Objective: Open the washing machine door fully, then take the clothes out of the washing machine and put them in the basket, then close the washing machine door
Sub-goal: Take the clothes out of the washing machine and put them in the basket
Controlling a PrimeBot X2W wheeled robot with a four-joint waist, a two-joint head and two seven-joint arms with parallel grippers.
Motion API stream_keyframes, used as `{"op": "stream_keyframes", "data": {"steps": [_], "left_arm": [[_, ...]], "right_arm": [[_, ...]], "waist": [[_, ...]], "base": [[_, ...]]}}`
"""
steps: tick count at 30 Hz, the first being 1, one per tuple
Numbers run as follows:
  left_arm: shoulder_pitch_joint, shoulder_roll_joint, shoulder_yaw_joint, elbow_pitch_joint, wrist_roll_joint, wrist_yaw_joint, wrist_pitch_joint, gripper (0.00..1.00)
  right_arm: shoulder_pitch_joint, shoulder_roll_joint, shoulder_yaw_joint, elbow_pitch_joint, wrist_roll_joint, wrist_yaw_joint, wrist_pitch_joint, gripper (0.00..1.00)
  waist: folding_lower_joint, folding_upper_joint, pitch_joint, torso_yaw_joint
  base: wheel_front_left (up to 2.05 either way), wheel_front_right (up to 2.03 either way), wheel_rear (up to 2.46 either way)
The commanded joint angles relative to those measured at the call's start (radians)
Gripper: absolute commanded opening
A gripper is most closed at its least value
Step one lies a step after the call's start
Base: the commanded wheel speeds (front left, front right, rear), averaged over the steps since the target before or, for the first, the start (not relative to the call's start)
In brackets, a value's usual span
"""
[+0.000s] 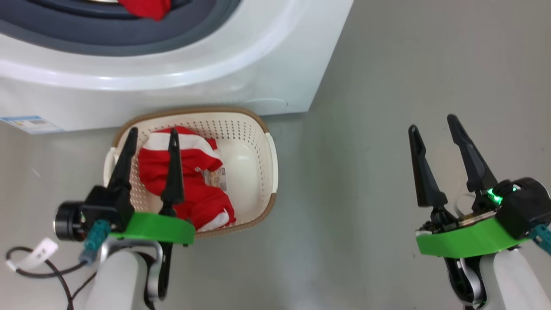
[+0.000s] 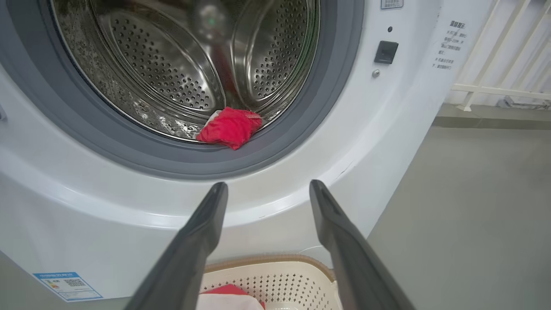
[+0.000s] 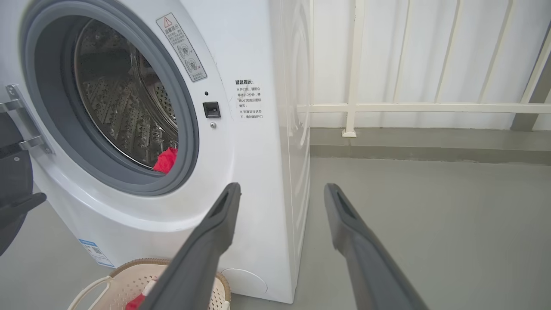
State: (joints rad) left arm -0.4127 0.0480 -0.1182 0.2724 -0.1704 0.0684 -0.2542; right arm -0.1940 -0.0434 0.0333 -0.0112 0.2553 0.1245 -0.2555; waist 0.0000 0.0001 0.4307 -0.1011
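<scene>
Unloading step in hand. Some clothes (image 1: pixel 185 181) already in basket (image 1: pixel 272 172) at foot of washing machine (image 1: pixel 215 73); one red garment (image 2: pixel 230 128) on drum lip. Left end effector (image 1: pixel 153 130) before machine front, wide, empty; right end effector (image 1: pixel 432 122) off machine's right, same. Next, likely: reach into drum, pinch garment.

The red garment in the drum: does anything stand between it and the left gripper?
Nothing visible does. The left gripper, fingers open, points toward the red garment, which lies at the front edge of the drum against the grey rubber ring. The washing machine door is swung aside.
</scene>
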Motion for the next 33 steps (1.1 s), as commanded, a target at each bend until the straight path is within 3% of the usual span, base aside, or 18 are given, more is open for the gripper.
{"op": "stream_keyframes", "data": {"steps": [1,9,33], "left_arm": [[0.031,0.010,0.028,-0.040,0.015,-0.007,-0.008,1.00],[0.095,0.004,0.048,-0.095,-0.010,-0.012,-0.008,1.00],[0.312,0.005,0.082,-0.246,0.050,0.012,-0.008,1.00]], "right_arm": [[0.023,-0.007,0.013,-0.021,-0.024,0.006,-0.006,1.00],[0.056,-0.007,-0.003,-0.015,-0.054,0.006,-0.006,1.00],[0.177,-0.007,-0.085,-0.008,-0.055,0.006,-0.006,1.00]], "waist": [[0.0000,-0.0001,-0.036,0.015],[0.0000,-0.0001,-0.108,0.027],[0.0000,-0.0001,-0.257,0.019]], "base": [[0.00,0.00,0.00],[0.00,0.00,0.00],[0.00,0.00,0.00]]}}
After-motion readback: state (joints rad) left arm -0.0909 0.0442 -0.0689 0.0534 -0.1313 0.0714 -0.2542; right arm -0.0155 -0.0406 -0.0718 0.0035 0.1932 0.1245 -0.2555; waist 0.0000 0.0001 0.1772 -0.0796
